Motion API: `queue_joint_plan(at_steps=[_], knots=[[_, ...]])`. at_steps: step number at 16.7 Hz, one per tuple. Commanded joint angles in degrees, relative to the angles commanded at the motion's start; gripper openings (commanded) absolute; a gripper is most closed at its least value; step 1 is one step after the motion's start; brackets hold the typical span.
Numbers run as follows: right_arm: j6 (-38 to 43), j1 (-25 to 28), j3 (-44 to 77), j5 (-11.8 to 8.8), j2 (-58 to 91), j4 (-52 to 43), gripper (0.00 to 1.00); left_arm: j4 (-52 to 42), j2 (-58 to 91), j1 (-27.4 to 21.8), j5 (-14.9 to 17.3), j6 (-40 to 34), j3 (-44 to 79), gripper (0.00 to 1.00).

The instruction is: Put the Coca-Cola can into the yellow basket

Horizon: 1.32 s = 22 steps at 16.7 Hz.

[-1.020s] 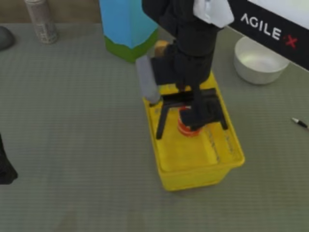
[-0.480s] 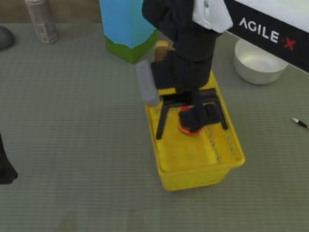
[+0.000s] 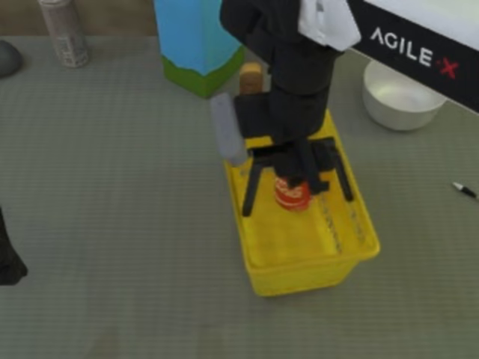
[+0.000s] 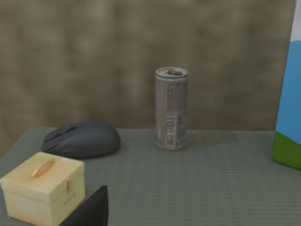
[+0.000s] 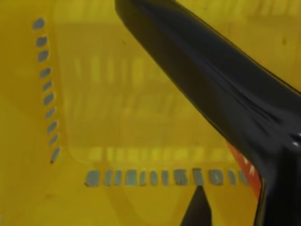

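The red Coca-Cola can (image 3: 292,194) stands inside the yellow basket (image 3: 352,258), near its far end under the black folding handles (image 3: 254,183). My right gripper (image 3: 301,172) hangs just above and behind the can, open, with the can free of it. In the right wrist view one dark fingertip (image 5: 197,205) points at the basket's slotted wall (image 5: 141,177). A handle bar (image 5: 211,80) crosses that view, with a sliver of the red can (image 5: 244,169) behind it. My left arm (image 3: 7,262) is parked at the table's left edge, with one finger (image 4: 91,209) showing.
A grey patterned can (image 3: 63,34) and a mouse (image 3: 6,58) are at the back left. A blue-green carton (image 3: 196,41) and an orange thing (image 3: 251,73) stand behind the basket. At the right are a white bowl (image 3: 400,96) and a pen (image 3: 464,190).
My right gripper has drawn up and back off the can. The can now shows its label in the basket; earlier the fingers covered most of it.
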Motion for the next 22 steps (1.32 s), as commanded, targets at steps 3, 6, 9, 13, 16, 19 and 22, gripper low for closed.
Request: queue_joint_plan(at_steps=[3,6,9,13,16,19,22], knots=[[0.0,0.0,0.0,0.0,0.0,0.0,0.0,0.0,0.0,0.0,0.0,0.0,0.0,1.0],[0.0,0.0,0.0,0.0,0.0,0.0,0.0,0.0,0.0,0.0,0.0,0.0,0.0,1.0],[0.0,0.0,0.0,0.0,0.0,0.0,0.0,0.0,0.0,0.0,0.0,0.0,0.0,1.0],[0.0,0.0,0.0,0.0,0.0,0.0,0.0,0.0,0.0,0.0,0.0,0.0,0.0,1.0],[0.0,0.0,0.0,0.0,0.0,0.0,0.0,0.0,0.0,0.0,0.0,0.0,0.0,1.0],[0.0,0.0,0.0,0.0,0.0,0.0,0.0,0.0,0.0,0.0,0.0,0.0,0.0,1.0],[0.0,0.0,0.0,0.0,0.0,0.0,0.0,0.0,0.0,0.0,0.0,0.0,0.0,1.0]])
